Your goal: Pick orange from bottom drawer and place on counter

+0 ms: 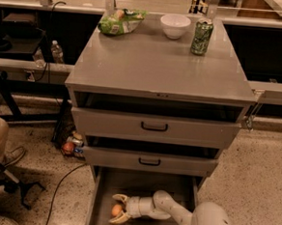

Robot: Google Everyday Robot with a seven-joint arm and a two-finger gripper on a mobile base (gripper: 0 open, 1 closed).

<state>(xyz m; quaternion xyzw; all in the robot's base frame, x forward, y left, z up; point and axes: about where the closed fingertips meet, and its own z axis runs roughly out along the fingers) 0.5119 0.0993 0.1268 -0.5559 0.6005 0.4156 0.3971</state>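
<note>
The orange (117,210) is a small pale-orange ball on the floor of the open bottom drawer (108,184), at its left front. My gripper (118,209) reaches left into that drawer from the white arm at the lower right. Its two tan fingers are open, one behind the orange and one in front of it, so the orange sits between them. The counter (154,62) is the wide grey cabinet top above the three drawers.
On the counter's back edge stand a green snack bag (119,21), a white bowl (175,26) and a green can (202,36). The two upper drawers stand slightly open above the bottom one. Floor clutter with a red round thing (69,147) lies left of the cabinet. A person's leg shows at far left.
</note>
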